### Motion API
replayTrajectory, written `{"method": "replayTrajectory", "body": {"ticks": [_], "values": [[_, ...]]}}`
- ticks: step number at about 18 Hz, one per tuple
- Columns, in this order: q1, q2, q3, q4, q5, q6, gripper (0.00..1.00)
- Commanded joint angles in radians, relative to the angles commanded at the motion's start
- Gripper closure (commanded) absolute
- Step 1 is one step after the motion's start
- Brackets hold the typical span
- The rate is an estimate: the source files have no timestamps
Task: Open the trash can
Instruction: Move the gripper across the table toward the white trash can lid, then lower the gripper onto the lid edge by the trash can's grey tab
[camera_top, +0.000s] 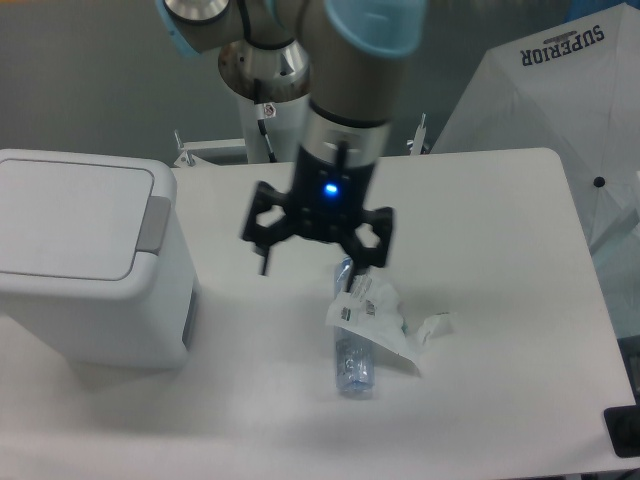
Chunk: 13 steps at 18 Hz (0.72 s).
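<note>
Trash can at the table's left edge, lid down; gripper to its right, apart from it.

Gripper hanging above the white table, fingers spread wide with nothing between them, blue light glowing on its body. Grey push tab on the bin's right rim, facing the gripper. Clear plastic bottle with a crumpled white label lying just below the gripper's right finger.

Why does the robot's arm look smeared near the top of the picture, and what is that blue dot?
Fixed camera view: the arm's upper part is motion-blurred, while the trash can and bottle look sharp. The blue dot is a small light glowing just above the end effector. Shadows on the table are soft.
</note>
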<state>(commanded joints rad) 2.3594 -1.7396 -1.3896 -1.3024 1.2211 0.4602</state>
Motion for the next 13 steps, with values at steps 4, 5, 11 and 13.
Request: {"method": "replayTrajectory", "body": {"ticks": [4,5,11,13], "values": [[-0.025,0.045,-0.06,0.005,0.005,0.0,0.0],[-0.025,0.051,-0.069,0.006,0.005,-0.002,0.0],[-0.042,0.078,-0.114,0.006,0.006,-0.002,0.0],[-0.054,0.081,-0.117,0.008,0.006,-0.002,0.0]]}}
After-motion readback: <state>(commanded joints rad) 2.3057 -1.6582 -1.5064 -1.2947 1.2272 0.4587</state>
